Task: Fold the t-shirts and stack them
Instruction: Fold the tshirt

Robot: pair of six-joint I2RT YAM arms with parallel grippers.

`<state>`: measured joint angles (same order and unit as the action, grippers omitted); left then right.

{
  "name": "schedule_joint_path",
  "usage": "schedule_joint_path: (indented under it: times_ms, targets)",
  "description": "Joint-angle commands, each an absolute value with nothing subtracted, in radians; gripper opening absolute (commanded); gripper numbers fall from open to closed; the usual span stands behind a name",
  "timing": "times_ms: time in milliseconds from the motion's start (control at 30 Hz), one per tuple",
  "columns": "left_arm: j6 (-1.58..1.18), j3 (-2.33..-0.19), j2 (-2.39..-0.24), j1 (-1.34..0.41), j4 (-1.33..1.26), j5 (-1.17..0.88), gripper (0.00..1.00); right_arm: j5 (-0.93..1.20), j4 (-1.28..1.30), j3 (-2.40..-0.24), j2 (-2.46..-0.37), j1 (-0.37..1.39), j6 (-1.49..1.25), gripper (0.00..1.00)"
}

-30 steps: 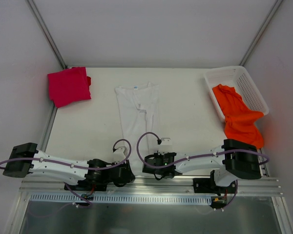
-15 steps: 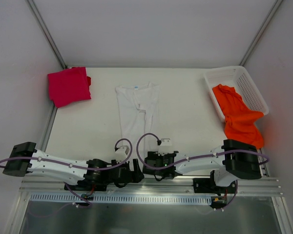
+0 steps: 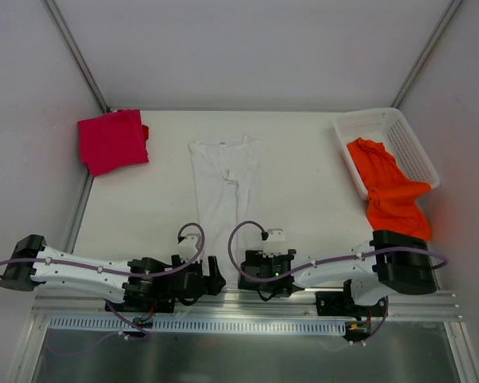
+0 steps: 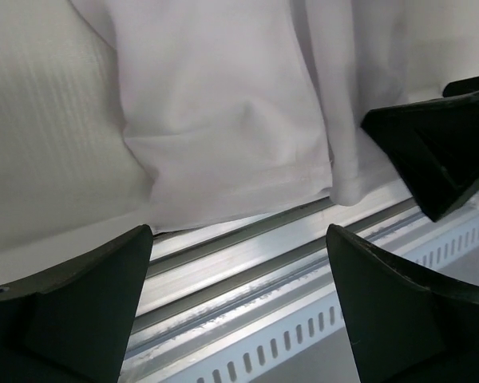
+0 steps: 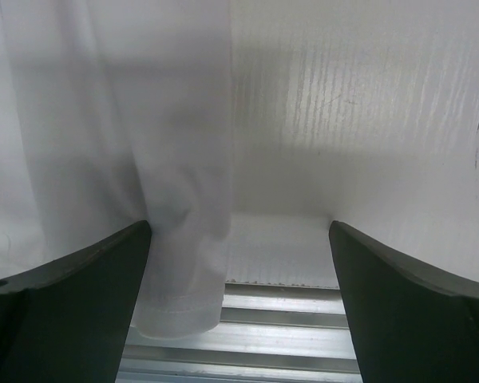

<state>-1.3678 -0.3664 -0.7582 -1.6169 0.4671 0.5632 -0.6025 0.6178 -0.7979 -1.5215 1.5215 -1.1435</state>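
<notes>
Since a second ago both arms have stayed at the near rail, and the white shirt (image 3: 223,183) looks slightly narrower, its hem at the table (image 3: 303,191) edge. The left gripper (image 4: 239,239) and right gripper (image 5: 239,231) gape wide, holding nothing. There are three shirts: this white one, one magenta shirt (image 3: 112,142) at far left, and one orange shirt (image 3: 391,195) spilling from the single basket (image 3: 413,150).

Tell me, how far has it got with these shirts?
Done: the magenta shirt looks folded in the far left corner. In hand: the white shirt, narrowed lengthwise, left gripper and right gripper open at its near hem. Left: the orange shirt hangs out of the basket; nothing is stacked.
</notes>
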Motion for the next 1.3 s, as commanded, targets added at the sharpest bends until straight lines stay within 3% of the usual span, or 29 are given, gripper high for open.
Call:
schedule_joint_path:
  times_ms: [0,200,367,533,733,900,1267]
  targets:
    - [-1.351,-0.393,-0.759,-1.623,0.566,0.612,0.91,-0.660,0.602,-0.759,-1.442,1.542,-1.167,0.98]
    - [-1.342,-0.403,-0.718,-1.623,0.664,0.655,0.90,-0.709,0.292,-0.569,-1.237,1.577,-1.053,0.92]
    - [-1.379,-0.354,-0.661,-1.623,0.670,0.667,0.89,-0.722,0.184,-0.471,-1.134,1.577,-1.026,0.89]
    - [-1.411,-0.341,-0.712,-1.623,0.667,0.676,0.88,-0.730,0.227,-0.489,-1.158,1.577,-1.058,0.74]
    - [-1.474,-0.339,-0.790,-1.623,0.663,0.673,0.85,-0.707,0.218,-0.503,-1.212,1.577,-1.068,0.65]
    - [-1.464,-0.313,-0.808,-1.623,0.577,0.664,0.80,-0.698,0.186,-0.500,-1.233,1.577,-1.065,0.64]
    - [-1.356,-0.124,-0.663,-1.614,0.284,0.618,0.82,-0.664,0.063,-0.468,-1.275,1.578,-1.042,0.55]
